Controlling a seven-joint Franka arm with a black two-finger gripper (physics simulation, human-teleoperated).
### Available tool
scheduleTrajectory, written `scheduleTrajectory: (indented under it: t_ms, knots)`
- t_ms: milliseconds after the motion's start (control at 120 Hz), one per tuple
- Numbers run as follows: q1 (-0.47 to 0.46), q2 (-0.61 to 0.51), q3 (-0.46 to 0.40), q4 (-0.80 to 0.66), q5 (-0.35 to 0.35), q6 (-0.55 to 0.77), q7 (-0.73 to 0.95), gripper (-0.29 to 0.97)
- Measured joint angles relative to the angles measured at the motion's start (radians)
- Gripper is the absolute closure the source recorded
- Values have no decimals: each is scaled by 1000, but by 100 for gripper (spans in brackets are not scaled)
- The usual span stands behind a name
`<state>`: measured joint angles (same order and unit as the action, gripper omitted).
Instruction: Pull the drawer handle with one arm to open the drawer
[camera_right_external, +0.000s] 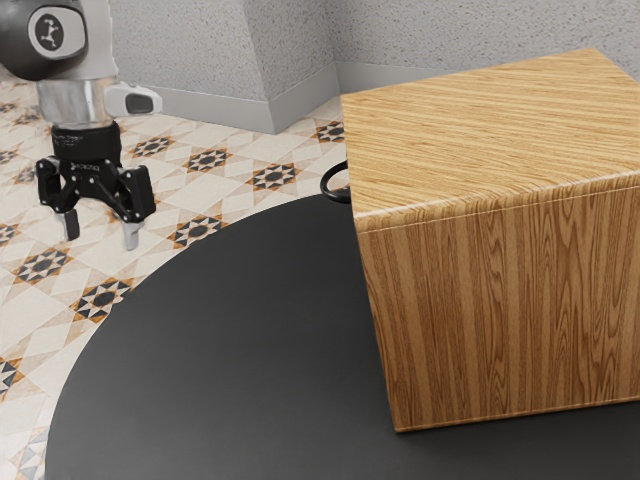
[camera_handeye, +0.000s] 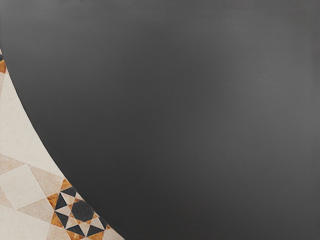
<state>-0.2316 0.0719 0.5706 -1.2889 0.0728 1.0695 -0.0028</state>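
1. The hand (camera_right_external: 100, 233) hangs at the exterior view's left, fingers spread and pointing down, released, with nothing between them
2. Over at the exterior view's right sits the wooden cabinet (camera_right_external: 500, 220) on the round black desk (camera_right_external: 230, 350), and the drawer handle (camera_right_external: 334, 184), a dark ring, peeks out from the cabinet's face turned away from the camera, near the top corner
3. Here is the relation that matters: the handle lies well apart from the hand, off toward the exterior view's right and at roughly the hand's own height. The reach looks to me like a sideways run over the desk, not a drop
4. The ring stands out from the cabinet face toward the exterior view's left, so the pull should come back along that line, I judge
5. The wrist view looks down on the desk (camera_handeye: 190, 115) and its curved rim, with the patterned floor (camera_handeye: 30, 200) beyond it
6. The drawer front is hidden, so I cannot tell how far it is out, nor what it holds. The approach has not begun, by my reading
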Motion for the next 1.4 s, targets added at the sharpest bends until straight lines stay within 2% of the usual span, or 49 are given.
scheduleTrajectory:
  t_ms: [158, 300, 317, 358, 392, 433, 500, 617, 867, 1008, 1217, 1400]
  knots:
    - [-83, 25, -3, -3, -28, 129, 0, 0]
    - [-94, 21, -46, -4, -50, 180, 4, 0]
    - [-70, 23, -83, -4, -51, 185, 7, 0]
    - [109, 25, -305, -5, -50, 194, 16, 0]
    - [198, 26, -418, -5, -47, 201, 22, 0]
    - [252, 26, -490, -5, -46, 208, 27, 0]
    - [285, 23, -536, -5, -46, 216, 30, 0]
    - [288, 20, -554, -5, -53, 224, 20, 0]
    - [277, 16, -542, 6, -168, 348, -54, 0]
    - [313, 4, -542, 30, -188, 405, -94, 0]
    - [270, 30, -551, 36, -199, 479, -154, 0]
    - [264, 83, -551, 28, -260, 515, -205, 0]
